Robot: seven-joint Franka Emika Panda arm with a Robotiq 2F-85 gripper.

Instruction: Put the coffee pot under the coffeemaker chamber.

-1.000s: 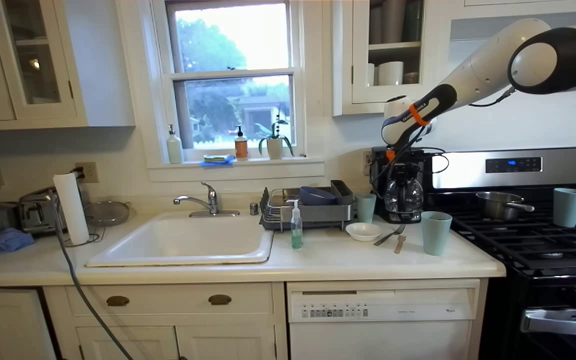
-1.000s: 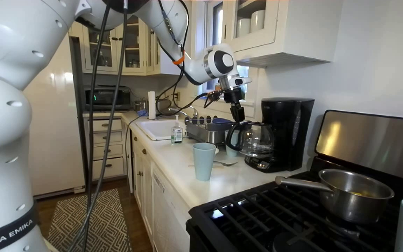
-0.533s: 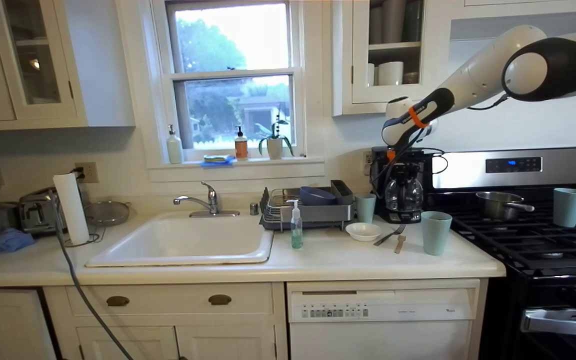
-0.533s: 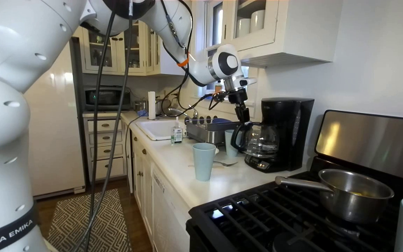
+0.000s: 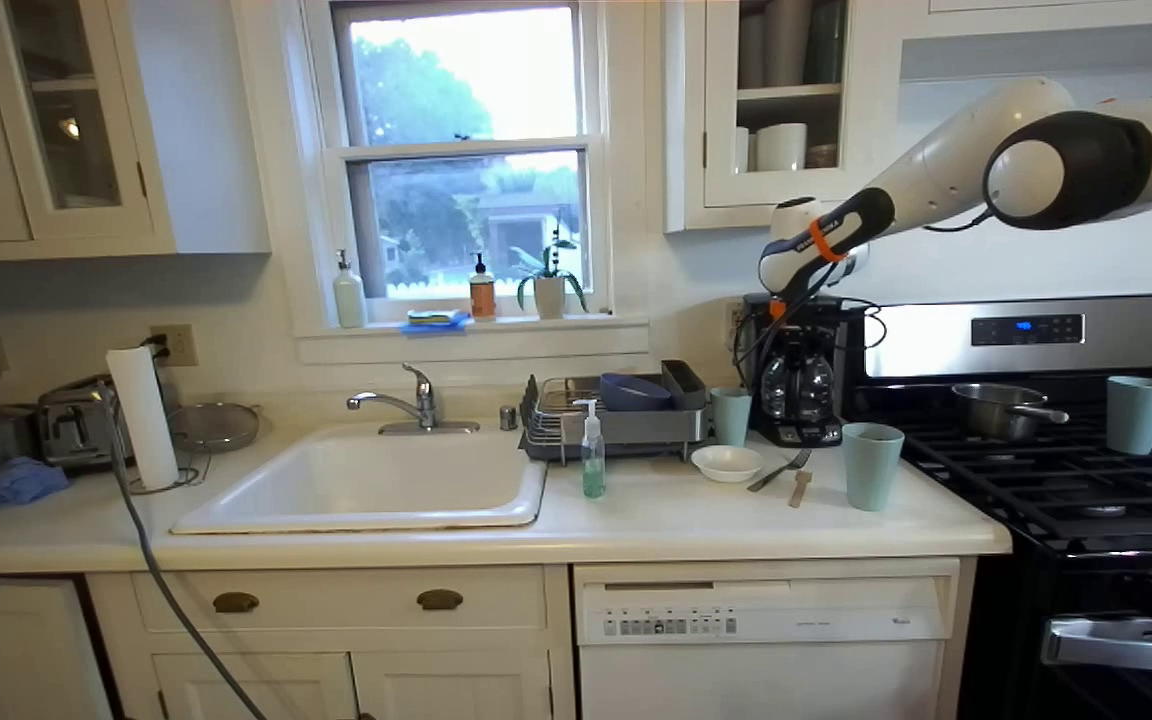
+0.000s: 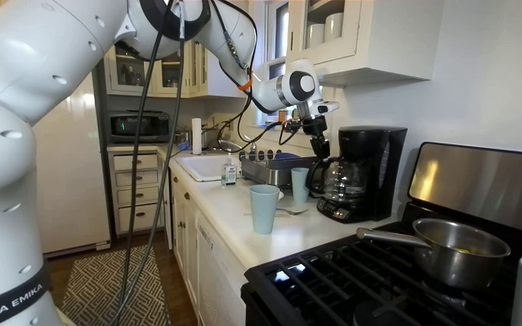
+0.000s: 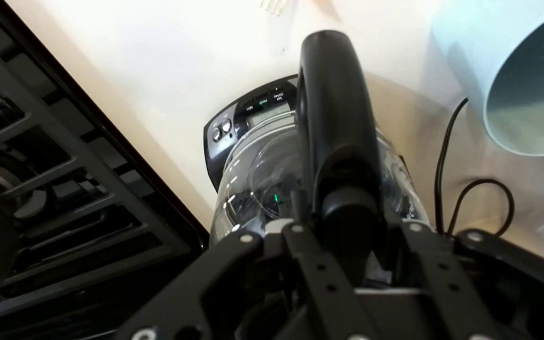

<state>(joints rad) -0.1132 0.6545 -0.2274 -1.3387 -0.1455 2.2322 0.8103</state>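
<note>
The pincer [image 6: 322, 155] is clamped on the black handle [image 7: 340, 108] of the coffee pot [image 6: 345, 181], its fingers [image 7: 300, 212] against two sides of it and the gap between them about as wide as the handle itself. In that grip the coffee pot is upright, over the base [image 6: 340, 212] of the coffeemaker [image 6: 381, 174] at its recess; how deep it sits there, and whether the glass bottom touches the base, is hard to judge from these angles. The dark base shows through the coffee pot's clear wall. Beside the coffeemaker, on the side away from the stove [image 6: 483, 190], a pale teal mug [image 5: 731, 417] stands upright near the dish rack [image 5: 651, 430], which holds a blue bowl [image 5: 633, 393]. In front of the coffeemaker, on the counter [image 5: 676, 530], a white bowl [image 5: 726, 470] and a second teal mug [image 5: 873, 470] stand apart, with a fork [image 5: 779, 471] between them. Farther from the coffeemaker, past the white bowl, a pump bottle [image 5: 592, 460] holds green liquid in its lower part. On the stove side of the coffeemaker, a steel saucepan [image 6: 451, 269] has something yellowish inside, and a third teal mug [image 5: 1139, 418] stands beyond it.
</note>
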